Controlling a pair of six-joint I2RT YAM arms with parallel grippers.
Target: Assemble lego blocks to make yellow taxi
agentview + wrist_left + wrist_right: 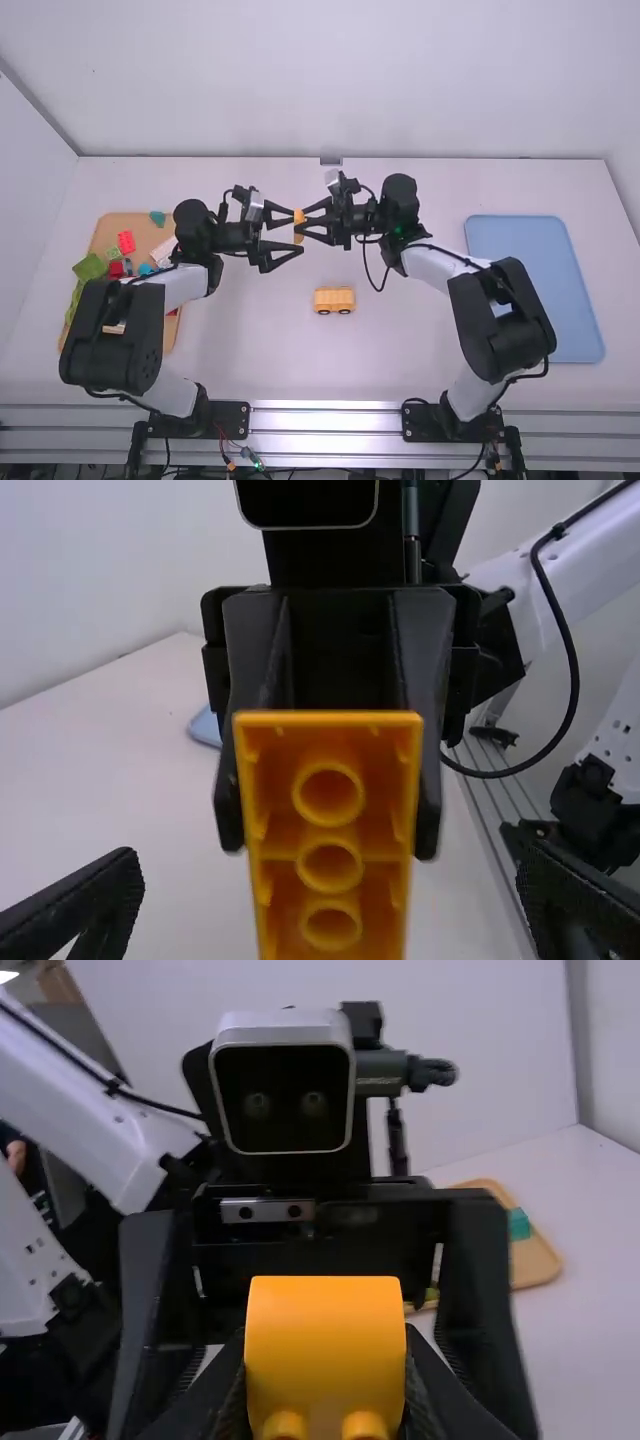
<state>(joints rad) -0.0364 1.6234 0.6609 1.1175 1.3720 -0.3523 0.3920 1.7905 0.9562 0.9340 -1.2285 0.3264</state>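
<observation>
Above the table's middle, my left gripper (pixel 291 231) stands open, facing my right gripper (pixel 307 222), which is shut on an orange-yellow block (pixel 299 227). The left wrist view has the block's hollow underside (pixel 331 840) with round tubes, between the wide-apart fingers of my left gripper (pixel 335 895). In the right wrist view, the block's smooth curved face and studs (pixel 325 1345) are in my right gripper (pixel 325 1390), with the left gripper's fingers spread on either side beyond. A yellow wheeled base (pixel 334 299) rests on the table nearer the arm bases.
On the left, a wooden tray (pixel 143 228) holds a red brick (pixel 126 242), green pieces (pixel 90 267) and several other blocks, partly under the left arm. A blue tray (pixel 540 285) lies at the right, partly behind the right arm.
</observation>
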